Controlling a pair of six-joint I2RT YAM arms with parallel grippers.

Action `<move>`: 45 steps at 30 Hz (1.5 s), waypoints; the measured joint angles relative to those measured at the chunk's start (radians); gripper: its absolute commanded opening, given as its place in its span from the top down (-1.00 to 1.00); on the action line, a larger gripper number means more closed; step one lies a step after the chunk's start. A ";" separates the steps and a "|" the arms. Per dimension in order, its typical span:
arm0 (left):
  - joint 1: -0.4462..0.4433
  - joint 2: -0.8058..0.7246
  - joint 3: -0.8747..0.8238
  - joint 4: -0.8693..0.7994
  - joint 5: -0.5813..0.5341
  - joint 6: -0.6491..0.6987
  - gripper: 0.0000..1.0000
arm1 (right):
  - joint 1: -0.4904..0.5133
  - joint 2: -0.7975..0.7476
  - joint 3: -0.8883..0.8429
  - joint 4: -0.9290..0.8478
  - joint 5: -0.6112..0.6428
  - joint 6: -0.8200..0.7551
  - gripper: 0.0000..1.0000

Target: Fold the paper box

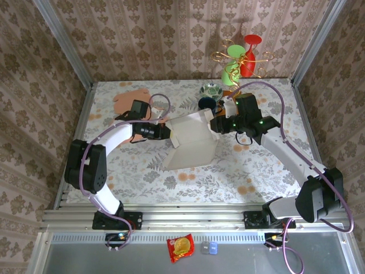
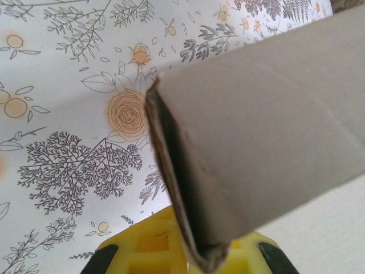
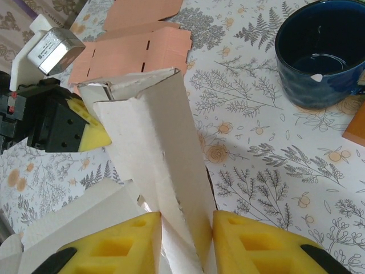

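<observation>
The white paper box (image 1: 191, 142) stands partly folded in the middle of the table. My left gripper (image 1: 169, 132) is shut on its left top edge; in the left wrist view the folded cardboard panel (image 2: 256, 114) runs down between the yellow pads (image 2: 142, 251). My right gripper (image 1: 215, 124) is at the box's right top corner. There a tall folded flap (image 3: 165, 154) sits between its yellow pads (image 3: 251, 245), with my right gripper (image 3: 185, 242) not yet shut on it. The left gripper's yellow finger (image 3: 88, 128) shows at the flap's far end.
A flat pink cardboard blank (image 1: 131, 98) (image 3: 137, 48) lies at the back left. A dark blue mug (image 1: 206, 103) (image 3: 319, 51), a small bowl (image 1: 211, 89) and a wire stand with red and green glasses (image 1: 242, 57) are behind the box. An orange block (image 3: 356, 128) lies beside the mug.
</observation>
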State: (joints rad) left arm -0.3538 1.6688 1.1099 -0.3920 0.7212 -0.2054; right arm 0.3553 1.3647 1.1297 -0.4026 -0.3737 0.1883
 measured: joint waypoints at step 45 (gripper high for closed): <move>-0.115 -0.032 0.113 -0.173 -0.201 -0.073 1.00 | 0.303 0.288 0.275 -0.327 0.925 0.161 1.00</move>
State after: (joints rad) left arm -0.4690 1.6371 1.2228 -0.5652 0.5198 -0.2783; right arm 0.6582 1.6524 1.4052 -0.7296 0.5518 0.3489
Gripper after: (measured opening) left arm 0.051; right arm 0.066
